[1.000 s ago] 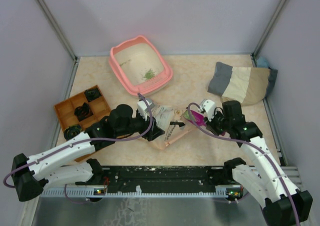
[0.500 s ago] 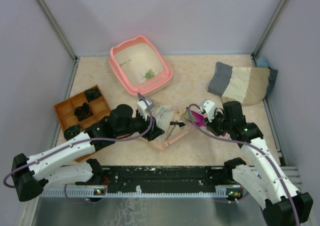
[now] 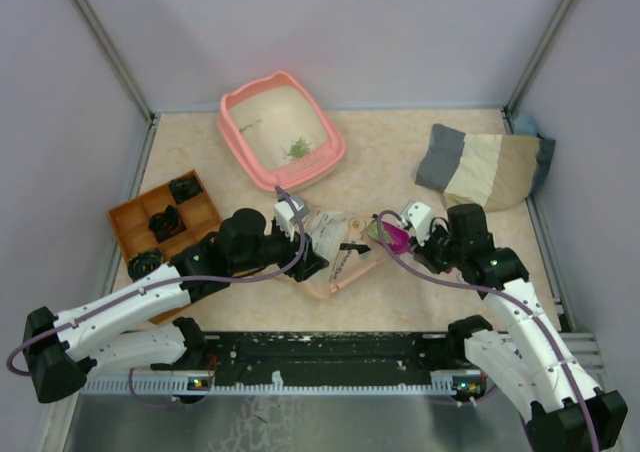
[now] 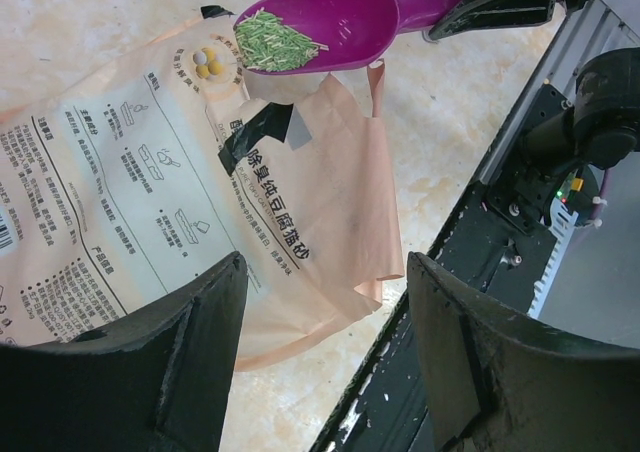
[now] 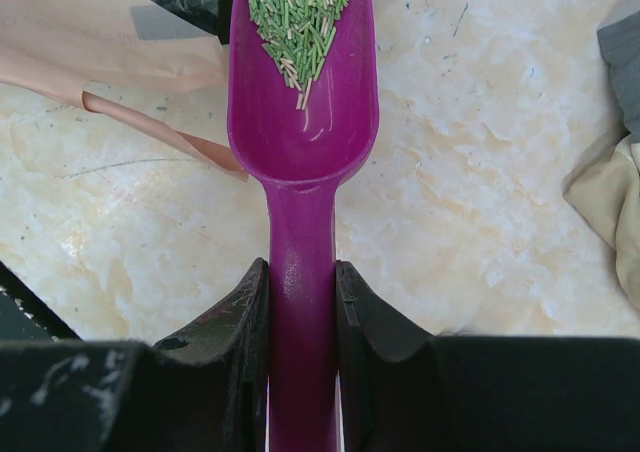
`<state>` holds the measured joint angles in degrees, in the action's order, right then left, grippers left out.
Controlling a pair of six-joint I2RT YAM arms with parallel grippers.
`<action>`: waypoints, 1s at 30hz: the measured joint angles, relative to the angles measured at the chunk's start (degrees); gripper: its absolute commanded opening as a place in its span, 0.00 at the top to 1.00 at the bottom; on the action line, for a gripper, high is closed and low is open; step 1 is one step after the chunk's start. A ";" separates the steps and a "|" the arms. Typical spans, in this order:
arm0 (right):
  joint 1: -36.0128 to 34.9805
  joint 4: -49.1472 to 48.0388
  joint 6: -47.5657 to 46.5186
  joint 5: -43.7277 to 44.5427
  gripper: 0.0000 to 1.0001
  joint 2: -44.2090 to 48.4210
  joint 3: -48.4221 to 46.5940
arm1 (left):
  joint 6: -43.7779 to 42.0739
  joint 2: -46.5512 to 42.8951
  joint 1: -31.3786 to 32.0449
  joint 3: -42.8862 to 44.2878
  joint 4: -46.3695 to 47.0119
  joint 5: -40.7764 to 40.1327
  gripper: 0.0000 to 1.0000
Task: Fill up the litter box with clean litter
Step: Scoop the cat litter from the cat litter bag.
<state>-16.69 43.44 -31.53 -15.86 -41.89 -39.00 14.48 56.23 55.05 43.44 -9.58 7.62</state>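
The only print that can be read is on the beige paper bag point(image 4: 150, 202). Just below the black tape patch point(image 4: 262, 132) runs a line of large dark Chinese characters point(image 4: 278, 207): 除臭纯豆腐猫砂. Left of the patch stand columns of fine Chinese text beside small instruction drawings point(image 4: 150, 152), too small to read. Farther left of the patch, part of a barcode point(image 4: 8, 234) shows.

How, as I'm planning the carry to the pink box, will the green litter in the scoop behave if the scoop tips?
The litter is loose short sticks heaped near the tip of the scoop, so it would probably slide off forward with little tilt. The scoop's glossy inside likely offers little grip.
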 measured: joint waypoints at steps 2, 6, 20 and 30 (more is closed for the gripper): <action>0.00 0.52 -0.04 0.02 1.00 0.00 0.00 | -0.02 0.00 0.00 0.00 0.00 -0.11 0.29; 0.00 0.98 -0.44 0.00 1.00 0.04 0.00 | -0.22 0.00 0.00 0.00 0.00 -0.15 0.29; 0.00 1.20 -0.52 -0.31 1.00 0.98 0.00 | -0.44 1.20 0.00 0.00 0.04 -1.73 0.32; 0.00 1.60 -0.92 -0.63 1.00 1.03 0.00 | 0.22 10.03 -0.20 2.51 1.05 -7.93 0.39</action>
<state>-16.69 45.04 -32.45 -16.49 -40.86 -39.00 14.70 66.26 54.85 45.95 -8.54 -0.32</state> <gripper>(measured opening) 0.252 0.635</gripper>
